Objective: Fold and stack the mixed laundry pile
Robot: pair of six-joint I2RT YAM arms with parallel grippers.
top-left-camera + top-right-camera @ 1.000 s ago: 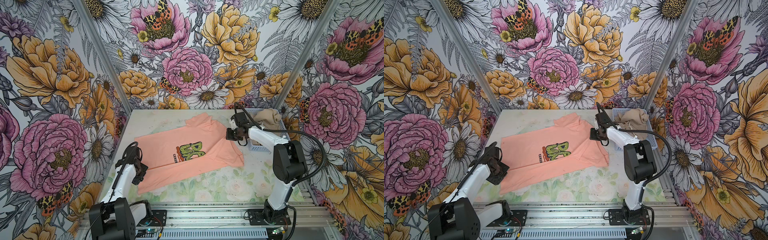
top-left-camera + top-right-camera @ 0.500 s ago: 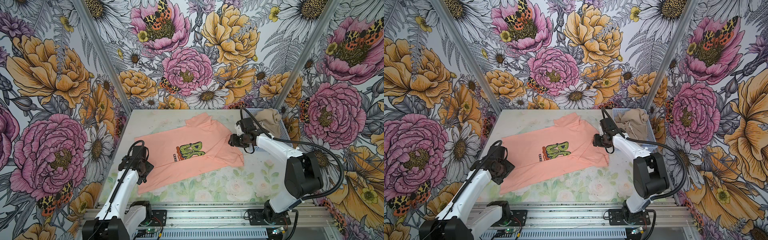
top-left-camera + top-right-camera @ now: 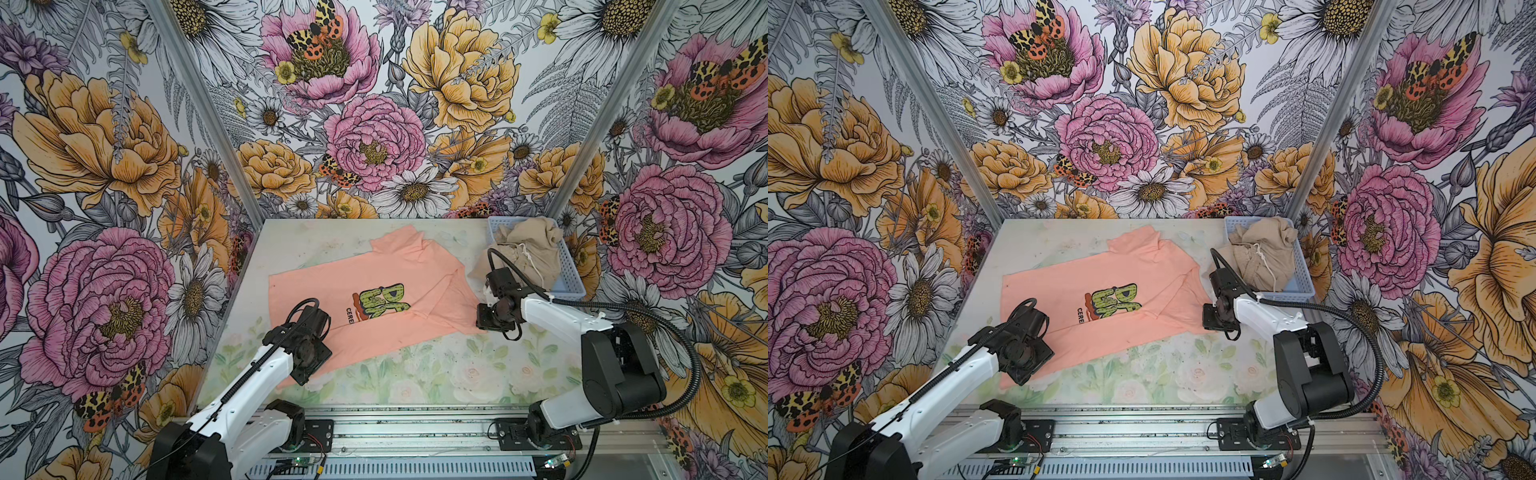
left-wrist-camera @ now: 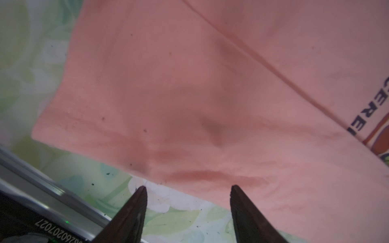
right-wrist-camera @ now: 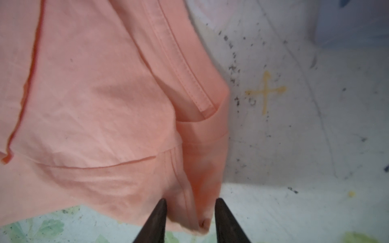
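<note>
Left jaws stood moderately apart with nothing between them, tips poised at near hem of peach T-shirt (one tip over bare worktop, other over cloth). Left arm reached forward from near-left base, wrist bent down over T-shirt's near-left part. Right jaws were narrower but parted, straddling folded corner at T-shirt's right edge, no pinch visible. Right arm had elbow raised, forearm stretched low leftward. T-shirt lay print-up mid-worktop. Beige shorts sat bunched in blue basket, far right.
</note>
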